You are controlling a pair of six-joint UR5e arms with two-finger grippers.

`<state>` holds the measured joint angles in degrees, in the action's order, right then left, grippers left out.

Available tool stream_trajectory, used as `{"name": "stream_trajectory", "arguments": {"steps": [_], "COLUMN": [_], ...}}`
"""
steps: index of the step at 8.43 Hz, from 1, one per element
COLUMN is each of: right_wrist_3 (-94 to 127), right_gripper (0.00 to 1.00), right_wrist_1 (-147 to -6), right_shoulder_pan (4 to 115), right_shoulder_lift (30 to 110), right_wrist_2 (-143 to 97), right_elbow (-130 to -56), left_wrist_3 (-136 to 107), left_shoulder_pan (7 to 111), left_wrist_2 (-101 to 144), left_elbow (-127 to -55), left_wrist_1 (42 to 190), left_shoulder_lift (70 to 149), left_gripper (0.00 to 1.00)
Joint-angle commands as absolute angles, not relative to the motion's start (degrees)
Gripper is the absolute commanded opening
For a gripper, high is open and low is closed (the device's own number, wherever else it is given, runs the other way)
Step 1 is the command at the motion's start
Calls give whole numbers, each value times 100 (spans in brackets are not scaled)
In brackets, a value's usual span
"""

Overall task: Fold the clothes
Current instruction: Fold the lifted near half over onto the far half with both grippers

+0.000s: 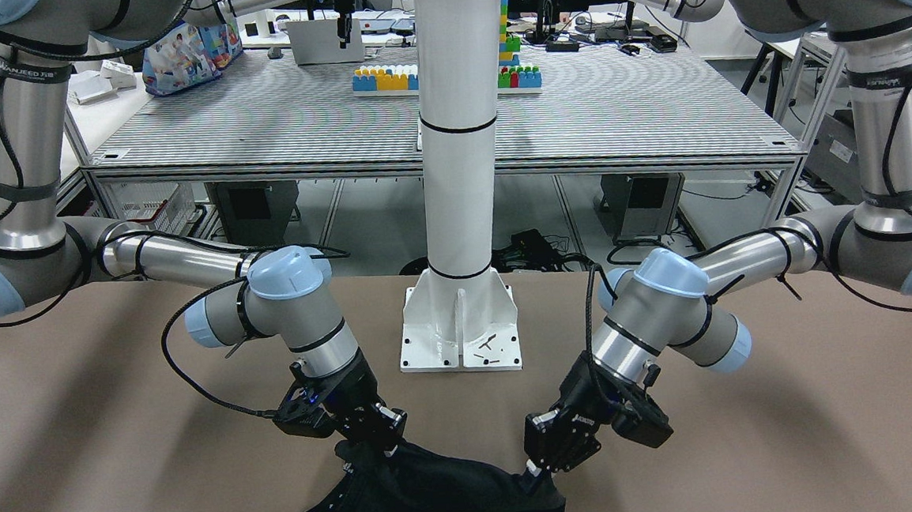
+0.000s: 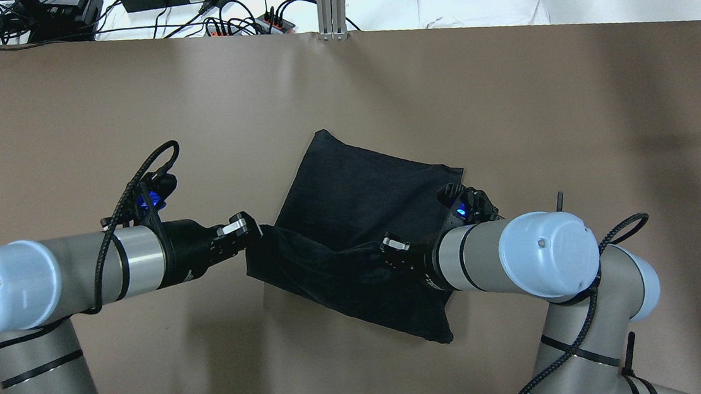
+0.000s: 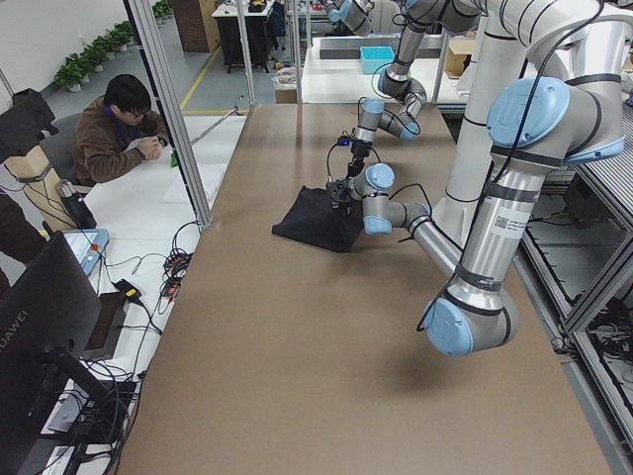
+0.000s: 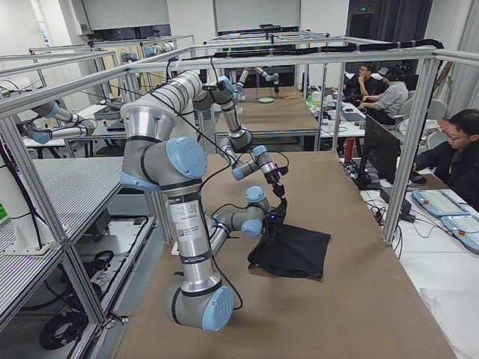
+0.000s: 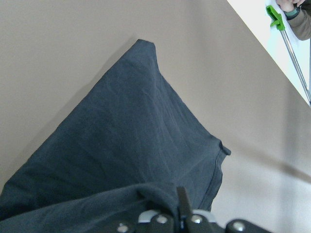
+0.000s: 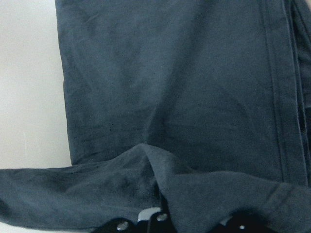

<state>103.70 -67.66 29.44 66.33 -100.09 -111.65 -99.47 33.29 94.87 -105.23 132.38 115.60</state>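
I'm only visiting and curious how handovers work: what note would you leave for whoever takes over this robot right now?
Left gripper: shut on the black garment's raised corner.
Right gripper: shut on the garment too, further to the robot's right.
Garment lies in the middle of the table, seemingly folded smaller already, its robot-side part lifted.
Left to do, probably: carry the lifted part across to the far side, release, flatten.

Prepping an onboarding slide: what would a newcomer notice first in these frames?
A black garment lies partly folded in the middle of the brown table. Both arms meet at its near edge: the left gripper pinches one corner and the right gripper pinches farther along, with the fabric between them raised in a sagging fold. In the front-facing view a white pillar stands between the arms.
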Motion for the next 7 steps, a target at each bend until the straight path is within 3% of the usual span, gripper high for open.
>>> {"name": "stream_trajectory", "arguments": {"steps": [1, 4, 7], "right_wrist_3": [10214, 10160, 10160], "right_gripper": [0, 0, 0], "right_wrist_1": [-6741, -6706, -6689], "right_shoulder_pan": [3128, 3471, 3699], "right_shoulder_lift": [6618, 6470, 5505], "right_wrist_2": [-9976, -9976, -9976], "right_elbow": [-10882, -10470, -9355], "left_wrist_3": [-10107, -10107, -10099], "left_shoulder_pan": [3699, 3788, 3806], "left_wrist_2": [9501, 9501, 9483], "left_elbow": [-9250, -9027, -8851], "left_wrist_1": [13280, 13298, 13298], "left_shoulder_lift": [12487, 12507, 12568], "left_gripper": [0, 0, 0]}}
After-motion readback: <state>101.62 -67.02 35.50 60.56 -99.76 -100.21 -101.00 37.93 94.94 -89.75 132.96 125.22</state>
